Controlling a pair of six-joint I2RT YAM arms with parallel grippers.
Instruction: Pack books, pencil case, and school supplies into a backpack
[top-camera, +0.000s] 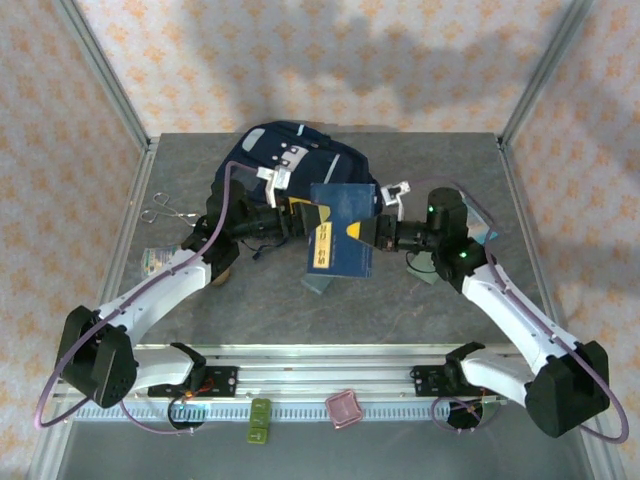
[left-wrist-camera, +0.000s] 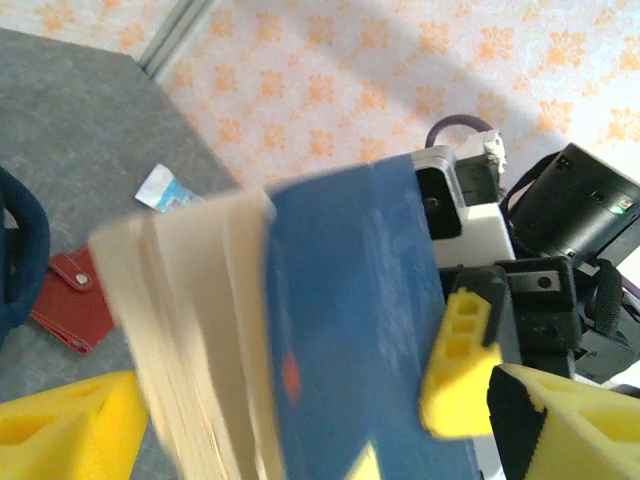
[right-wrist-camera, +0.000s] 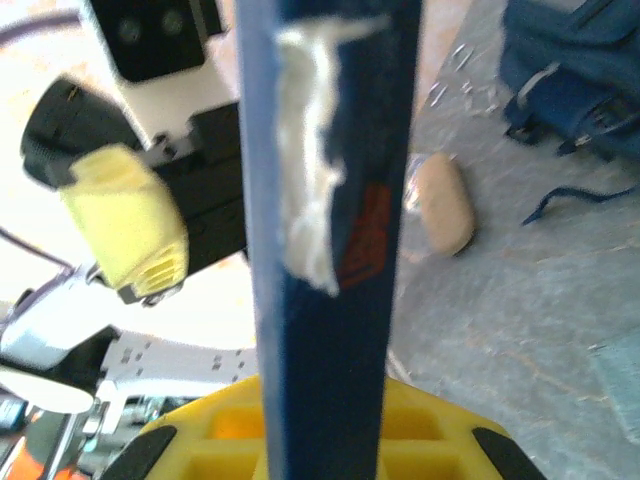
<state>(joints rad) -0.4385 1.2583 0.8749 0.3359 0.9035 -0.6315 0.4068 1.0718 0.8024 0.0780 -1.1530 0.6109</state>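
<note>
Supporting table (top-camera: 420, 320): grey, stone-patterned top, with both arm bases along its near edge.
Backpack (top-camera: 290, 155): navy with white trim, slumped at the back centre of the table, just behind the raised book.
Navy book (top-camera: 345, 225): held roughly flat in the air over the middle of the table, in front of the backpack. Its yellow label (top-camera: 328, 248) shows on the cover in the overhead view, and its page edges face the left wrist camera.
Right gripper (top-camera: 384, 228): jaws clamped tight on the navy book's right edge. In the right wrist view the book rises straight up from between the yellow fingers (right-wrist-camera: 200, 440).
Left gripper (top-camera: 297, 216): jaws spread wide astride the book's left edge, gripping nothing. One yellow finger (left-wrist-camera: 60, 420) sits beside the pages, and the other stands off the blue cover with a gap.
Pencil case (top-camera: 316, 284): grey-blue, flat on the table, partly hidden beneath the raised book.
Scissors (top-camera: 160, 208): metal, lying at the table's far left.
Pink piece (top-camera: 345, 408): on the near ledge, between the arm bases.
Grey-green piece (top-camera: 260, 418): on the same ledge, left of the pink piece and apart from it.
</note>
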